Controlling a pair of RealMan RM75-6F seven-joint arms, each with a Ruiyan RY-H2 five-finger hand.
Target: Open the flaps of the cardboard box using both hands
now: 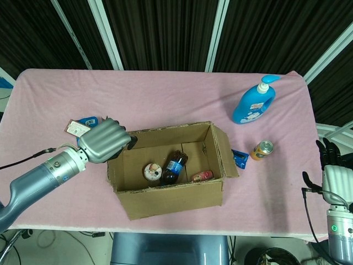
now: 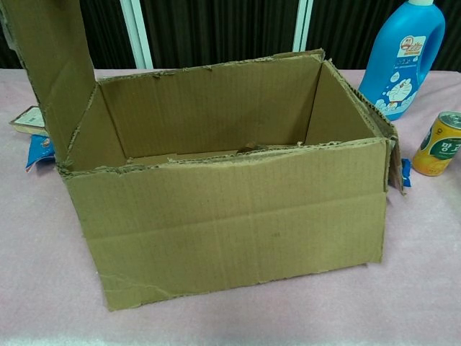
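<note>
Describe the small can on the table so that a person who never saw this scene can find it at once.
Start at the open cardboard box in the middle of the pink table. Look to its right side, past the folded-down flap: the can stands there upright, in front of the tall blue pump bottle. It is the only orange and yellow thing there.
</note>
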